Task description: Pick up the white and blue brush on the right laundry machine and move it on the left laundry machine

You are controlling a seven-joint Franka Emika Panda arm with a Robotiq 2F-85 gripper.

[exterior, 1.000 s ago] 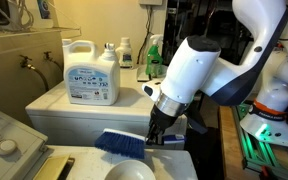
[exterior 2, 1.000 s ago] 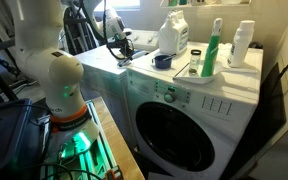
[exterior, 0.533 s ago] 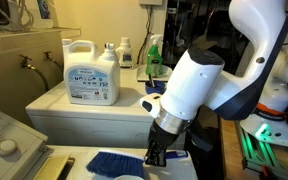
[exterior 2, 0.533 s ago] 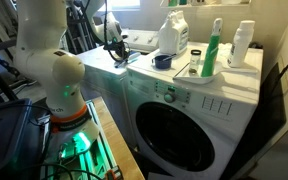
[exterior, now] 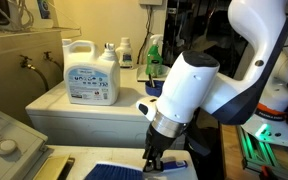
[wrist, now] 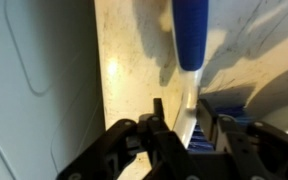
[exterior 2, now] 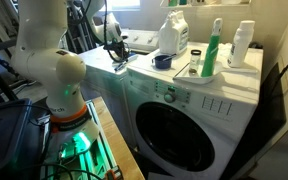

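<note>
My gripper [exterior: 154,160] is opening around the white and blue brush [exterior: 112,171]. The brush's dark blue head sticks out sideways at the bottom edge of an exterior view. The gripper is letting go of it low over the left laundry machine [exterior: 14,135], the grey-white one with a round knob [exterior: 4,147]. In the wrist view the fingers [wrist: 181,110] are apart on either side of the thin white part of the brush [wrist: 190,100], with blue bristles beside it. I cannot tell whether the brush touches the top. The right laundry machine [exterior: 54,100] stands behind. In an exterior view [exterior 2: 194,120] it is the front one.
A large white detergent jug [exterior: 91,72] stands on the right laundry machine, with a green spray bottle [exterior 2: 214,50] and a white bottle [exterior 2: 242,45] near it. A small dark cup [exterior 2: 162,61] sits by its edge. The arm's base with green lights [exterior 2: 69,140] stands beside the machines.
The gripper has come down and forward with the brush. The blue head has dropped from low in the frame to the bottom edge of the exterior view, over the knobbed machine.
</note>
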